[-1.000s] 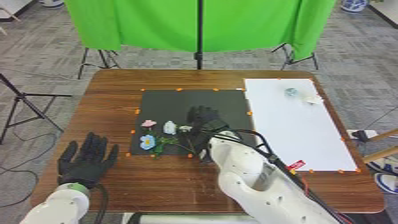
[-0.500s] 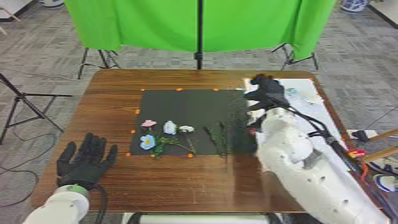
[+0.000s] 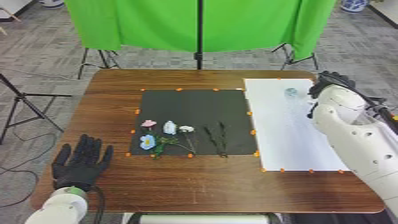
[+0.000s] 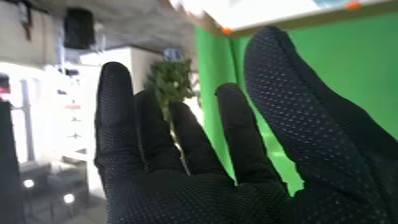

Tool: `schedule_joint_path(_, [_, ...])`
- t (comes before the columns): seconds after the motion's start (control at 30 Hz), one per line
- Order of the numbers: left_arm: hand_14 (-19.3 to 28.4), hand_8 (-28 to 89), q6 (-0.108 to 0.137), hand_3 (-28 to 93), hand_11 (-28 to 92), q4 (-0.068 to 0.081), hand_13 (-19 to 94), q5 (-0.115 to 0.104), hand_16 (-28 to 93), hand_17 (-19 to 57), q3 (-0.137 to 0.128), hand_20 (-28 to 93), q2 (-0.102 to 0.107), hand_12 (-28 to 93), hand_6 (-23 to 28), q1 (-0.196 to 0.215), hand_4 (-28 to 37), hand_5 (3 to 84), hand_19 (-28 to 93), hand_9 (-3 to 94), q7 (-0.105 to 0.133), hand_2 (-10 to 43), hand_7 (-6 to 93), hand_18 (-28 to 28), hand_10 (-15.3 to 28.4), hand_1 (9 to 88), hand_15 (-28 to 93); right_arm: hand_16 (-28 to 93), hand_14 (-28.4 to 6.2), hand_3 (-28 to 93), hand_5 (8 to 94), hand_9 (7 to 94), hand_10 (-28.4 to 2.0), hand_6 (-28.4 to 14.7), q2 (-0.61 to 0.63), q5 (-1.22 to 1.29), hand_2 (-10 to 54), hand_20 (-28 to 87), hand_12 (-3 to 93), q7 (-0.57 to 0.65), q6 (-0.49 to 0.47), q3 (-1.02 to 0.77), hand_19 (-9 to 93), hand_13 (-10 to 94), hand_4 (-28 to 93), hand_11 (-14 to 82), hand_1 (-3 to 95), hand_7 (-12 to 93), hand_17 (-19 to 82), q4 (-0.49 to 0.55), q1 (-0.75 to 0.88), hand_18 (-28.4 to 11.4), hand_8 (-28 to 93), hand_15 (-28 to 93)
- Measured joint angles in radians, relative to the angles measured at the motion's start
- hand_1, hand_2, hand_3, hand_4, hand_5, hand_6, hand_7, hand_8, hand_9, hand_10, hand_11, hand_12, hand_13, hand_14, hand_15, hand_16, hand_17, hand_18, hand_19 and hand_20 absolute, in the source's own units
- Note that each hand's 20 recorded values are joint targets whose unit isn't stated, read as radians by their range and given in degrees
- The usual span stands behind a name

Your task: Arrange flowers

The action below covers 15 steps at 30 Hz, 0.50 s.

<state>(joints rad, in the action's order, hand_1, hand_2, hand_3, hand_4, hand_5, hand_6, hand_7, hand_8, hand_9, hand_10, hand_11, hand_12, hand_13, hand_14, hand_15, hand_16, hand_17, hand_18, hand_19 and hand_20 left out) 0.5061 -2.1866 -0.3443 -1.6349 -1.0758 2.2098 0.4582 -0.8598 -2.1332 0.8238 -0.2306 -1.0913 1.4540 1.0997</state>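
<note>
On the dark mat point(image 3: 197, 107), a pink flower point(image 3: 148, 123), a white flower point(image 3: 170, 127), a smaller white bloom point(image 3: 186, 129) and a light blue flower point(image 3: 147, 142) lie close together. Two green stems point(image 3: 221, 139) lie to their right. A pale blue flower point(image 3: 290, 92) rests on the white sheet point(image 3: 289, 130). My right hand point(image 3: 330, 82) is above the sheet's far right corner and hides what lies beneath. In the right wrist view, my right hand point(image 4: 191, 195) has straight, spread fingers around nothing. My left hand point(image 3: 80, 165) is at the table's left.
Orange markers line the mat and sheet. Behind the wooden table point(image 3: 178, 185) hangs a green cloth point(image 3: 151, 30) on a black stand. A tripod point(image 3: 22, 100) stands on the floor at the left.
My right hand has moved from the mat to the right and back, across the white sheet to its far right corner. The two green stems on the mat are uncovered. My left hand has barely shifted.
</note>
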Motion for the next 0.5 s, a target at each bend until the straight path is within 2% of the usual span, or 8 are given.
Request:
schedule_joint_path(0.13, [15.3, -18, 0.000, 76, 42, -0.003, 33, 0.014, -7, -3.3, 0.001, 23, 0.000, 15, 6.2, 0.005, -28.3, 48.5, 46, 46.0, 0.001, 19.0, 39.5, 15.5, 15.3, 27.8, 60, 7, -16.4, 79, 34.7, 26.5, -15.6, -3.9, -0.014, 0.041, -9.5, 7, 8.0, -0.027, -0.092, -0.030, 49, 30, -28, 7.7, 54.6, 14, 31, -0.031, 0.004, -22.1, -12, 26])
schedule_joint_path(0.17, [15.3, -18, 0.000, 76, 42, -0.004, 33, 0.029, -7, -3.4, 0.004, 23, 0.001, 15, 6.2, 0.007, -28.3, 48.5, 46, 46.0, 0.001, 19.0, 39.4, 15.5, 15.3, 27.8, 60, 8, -16.2, 79, 36.0, 29.0, -15.5, -3.6, -0.020, 0.058, -9.5, 8, 8.2, -0.032, -0.126, -0.043, 51, 32, -28, 8.4, 55.1, 15, 33, -0.037, 0.005, -21.4, -12, 26])
schedule_joint_path(0.23, [15.3, -18, -0.002, 76, 42, -0.004, 33, 0.076, -7, -3.4, 0.010, 23, 0.004, 15, 6.2, 0.010, -28.3, 48.5, 46, 45.9, -0.003, 19.0, 39.3, 15.5, 15.4, 27.7, 60, 10, -14.6, 76, 42.5, 40.7, -15.7, -3.2, -0.028, 0.091, -9.5, 10, 11.9, -0.033, -0.196, -0.058, 57, 42, -28, 11.8, 55.9, 16, 39, -0.050, 0.005, -18.7, -12, 29])
schedule_joint_path(0.3, [15.2, -18, -0.002, 76, 42, -0.004, 33, 0.117, -7, -3.4, 0.015, 23, 0.006, 15, 6.2, 0.010, -28.3, 48.4, 46, 45.4, -0.006, 18.9, 39.1, 15.5, 15.3, 27.7, 60, 12, -13.0, 73, 49.5, 52.5, -16.6, -3.4, -0.033, 0.105, -9.5, 10, 17.1, -0.030, -0.242, -0.064, 66, 51, -28, 19.7, 55.2, 20, 43, -0.057, 0.007, -16.0, -12, 36])
schedule_joint_path(0.33, [15.1, -18, -0.002, 76, 42, -0.004, 32, 0.130, -7, -3.5, 0.016, 23, 0.007, 15, 6.2, 0.010, -28.3, 48.4, 45, 45.2, -0.008, 18.9, 39.0, 15.5, 15.2, 27.7, 59, 14, -12.1, 71, 53.2, 56.4, -16.5, -3.6, -0.034, 0.105, -9.5, 11, 19.4, -0.029, -0.243, -0.069, 70, 54, -28, 24.0, 55.4, 22, 44, -0.057, 0.009, -15.1, -12, 40])
schedule_joint_path(0.4, [15.1, -18, -0.002, 76, 42, -0.004, 32, 0.133, -7, -3.6, 0.016, 22, 0.010, 15, 6.2, 0.010, -28.3, 48.4, 45, 45.1, -0.009, 18.9, 39.0, 15.5, 15.2, 27.7, 59, 25, -9.1, 65, 57.0, 63.2, -14.5, -3.3, -0.034, 0.106, -9.5, 9, 30.5, -0.029, -0.215, -0.077, 76, 60, -28, 22.6, 58.3, 26, 46, -0.055, 0.011, -14.2, -5, 40])
schedule_joint_path(0.47, [15.0, -18, -0.002, 76, 42, -0.004, 32, 0.127, -7, -3.6, 0.016, 22, 0.012, 15, 6.2, 0.008, -28.3, 48.4, 45, 45.0, -0.010, 18.9, 39.0, 15.4, 15.2, 27.6, 59, 31, -6.8, 62, 60.5, 71.0, -12.1, -2.8, -0.031, 0.112, -9.0, 9, 42.5, -0.022, -0.130, -0.075, 81, 65, -28, 18.3, 60.8, 34, 47, -0.054, 0.020, -13.8, 2, 41])
schedule_joint_path(0.5, [15.0, -18, -0.002, 76, 42, -0.003, 32, 0.124, -7, -3.6, 0.016, 22, 0.013, 15, 6.2, 0.007, -28.3, 48.4, 45, 45.0, -0.010, 18.9, 39.0, 15.4, 15.2, 27.6, 59, 33, -6.2, 61, 61.6, 72.8, -11.8, -2.4, -0.028, 0.113, -8.6, 9, 44.3, -0.019, -0.070, -0.068, 81, 66, -28, 17.8, 61.5, 36, 47, -0.054, 0.027, -13.7, 4, 41])
